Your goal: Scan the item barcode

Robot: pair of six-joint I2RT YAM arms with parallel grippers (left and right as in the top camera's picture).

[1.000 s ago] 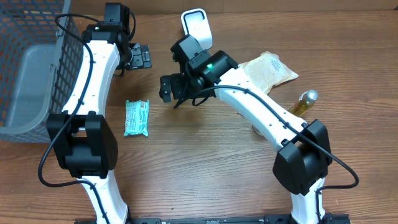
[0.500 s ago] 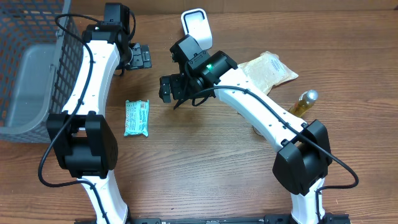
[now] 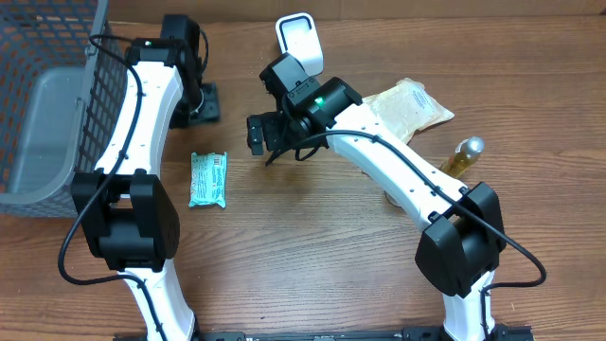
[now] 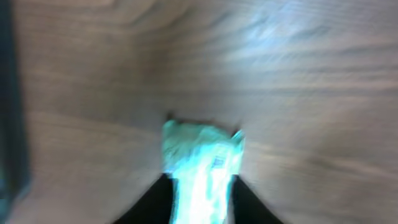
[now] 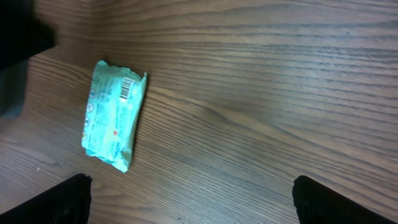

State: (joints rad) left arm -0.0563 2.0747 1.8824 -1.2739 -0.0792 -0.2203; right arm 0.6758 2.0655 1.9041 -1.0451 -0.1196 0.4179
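Note:
The item, a teal packet (image 3: 208,180), lies flat on the wooden table. Its barcode (image 5: 127,90) faces up in the right wrist view. My left gripper (image 3: 199,102) hovers beyond the packet's far end, apart from it, jaws narrowed with a gap. The left wrist view is blurred: the packet (image 4: 202,149) shows through the gap of the left gripper (image 4: 202,182), and nothing is held. My right gripper (image 3: 263,133) hangs open to the packet's right. In its own view the right gripper (image 5: 205,205) stands wide over bare wood, the packet (image 5: 112,118) off to the left.
A white scanner-like device (image 3: 298,38) stands at the back behind the right arm. A wire basket with a grey bin (image 3: 47,123) fills the left edge. A beige bag (image 3: 412,104) and a bottle of yellow liquid (image 3: 464,156) lie on the right.
The left gripper's jaws have narrowed from wide open, and its wrist has shifted a little towards the packet. The right arm has barely moved.

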